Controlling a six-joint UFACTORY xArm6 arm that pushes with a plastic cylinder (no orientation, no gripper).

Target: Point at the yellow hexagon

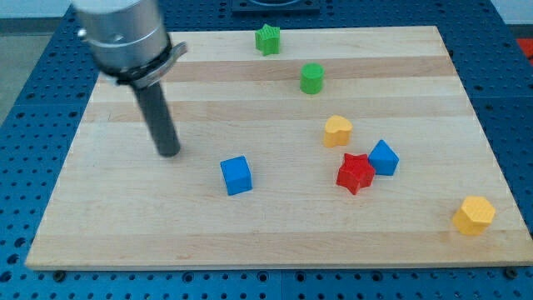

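The yellow hexagon (474,215) lies near the board's lower right corner. My tip (168,152) rests on the board at the view's left, far to the left of the hexagon and a little up-left of the blue cube (236,176). A second yellow block, heart-shaped (337,131), lies right of the board's middle.
A red star (356,172) touches a blue block (383,157) just below the yellow heart. A green cylinder (311,78) and a green star (267,39) lie near the top edge. The wooden board (117,233) sits on a blue perforated table.
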